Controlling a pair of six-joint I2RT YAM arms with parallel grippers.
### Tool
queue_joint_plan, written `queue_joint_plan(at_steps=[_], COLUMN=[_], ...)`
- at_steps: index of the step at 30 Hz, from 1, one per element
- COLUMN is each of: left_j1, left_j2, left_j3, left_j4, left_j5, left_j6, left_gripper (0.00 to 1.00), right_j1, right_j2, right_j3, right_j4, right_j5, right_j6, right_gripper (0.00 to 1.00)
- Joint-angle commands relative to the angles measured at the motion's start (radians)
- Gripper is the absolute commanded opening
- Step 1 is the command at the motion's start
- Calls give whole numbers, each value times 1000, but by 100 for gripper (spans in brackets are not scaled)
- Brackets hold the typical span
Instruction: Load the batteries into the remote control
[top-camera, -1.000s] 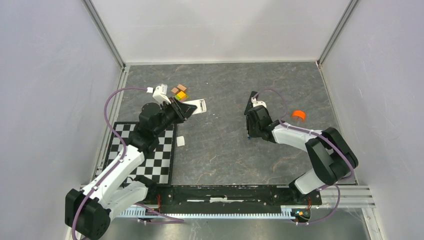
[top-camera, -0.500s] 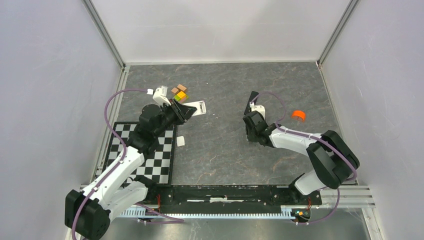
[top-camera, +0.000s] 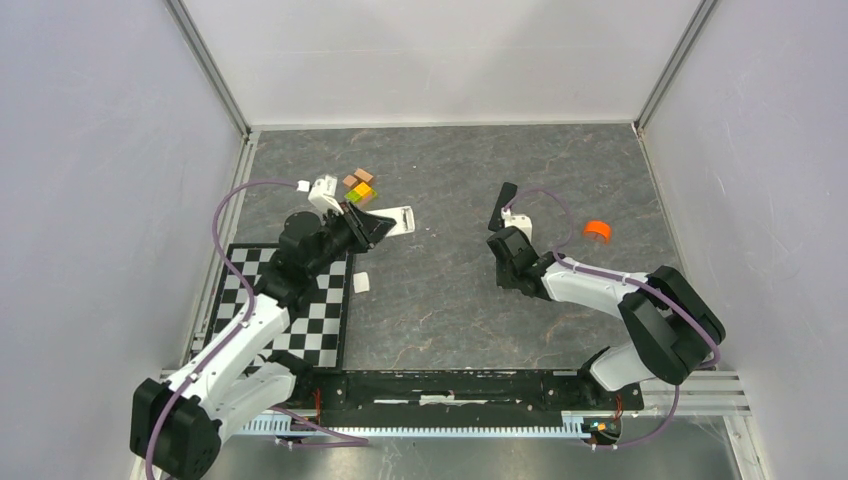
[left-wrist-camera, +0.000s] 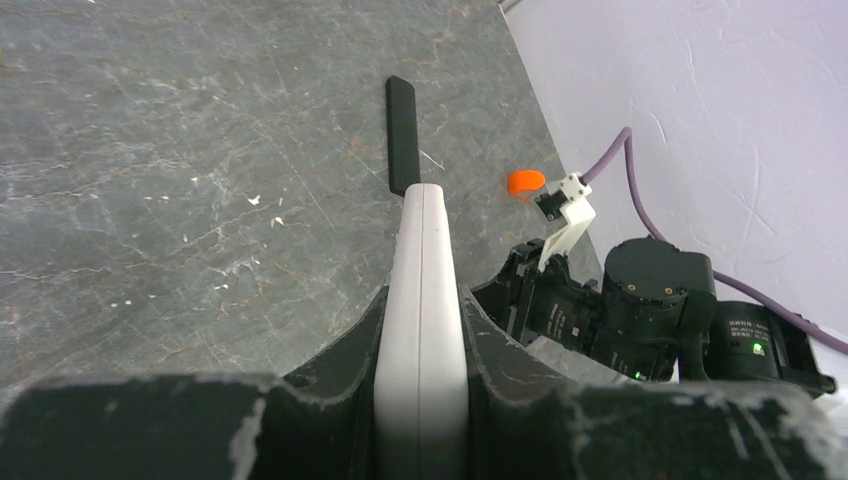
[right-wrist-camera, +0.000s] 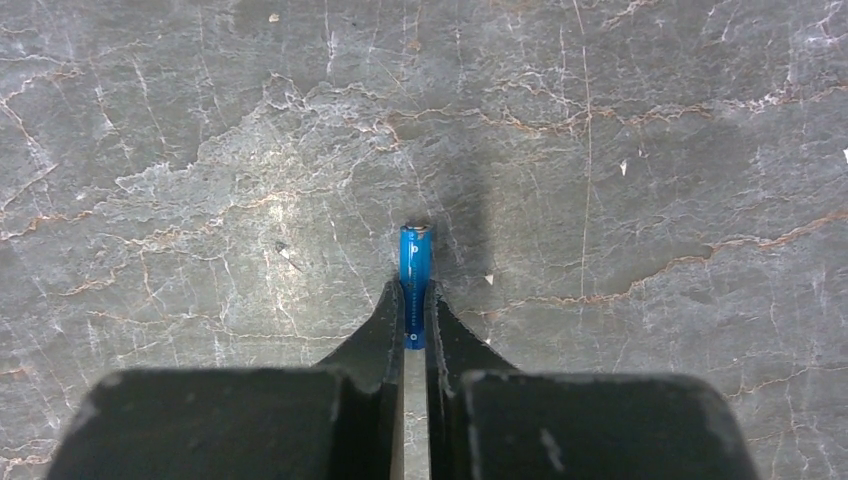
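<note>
My left gripper (top-camera: 372, 225) is shut on the white remote control (top-camera: 398, 217) and holds it flat, broad face up, above the table's left half; in the left wrist view the remote (left-wrist-camera: 421, 300) stands between the two fingers (left-wrist-camera: 421, 345). My right gripper (right-wrist-camera: 414, 305) is shut on the bright blue battery (right-wrist-camera: 414, 268), whose tip sticks out past the fingertips, just over the grey table. In the top view the right gripper (top-camera: 503, 268) points down right of centre. The purple battery is out of view.
A slim black bar (top-camera: 498, 206) lies just behind the right gripper and shows in the left wrist view (left-wrist-camera: 402, 133). An orange cap (top-camera: 597, 230) sits to the right. Small coloured blocks (top-camera: 360, 184) lie behind the left gripper. A small white piece (top-camera: 361, 282) lies by the checkerboard mat (top-camera: 318, 320).
The right gripper has moved slightly toward the near edge. The left gripper with the remote has barely shifted.
</note>
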Motion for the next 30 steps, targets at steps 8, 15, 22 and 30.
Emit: queue_joint_plan(at_steps=[8, 15, 22, 30], left_j1=[3, -2, -25, -53], left_j2=[130, 266, 439, 593], left_j3=[-62, -104, -130, -126], left_j4=[266, 406, 582, 666], left_j5=[240, 312, 342, 312], left_j6=[-121, -184, -234, -250], left_gripper=[2, 2, 2, 2], right_j1=[-37, -50, -52, -48], right_j2=[56, 9, -97, -139], right_j3=[-48, -57, 23, 60], right_j4=[-125, -85, -30, 98], right_j5=[-51, -96, -290, -486], right_j6=[-50, -53, -67, 32], right_gripper=[18, 3, 3, 3])
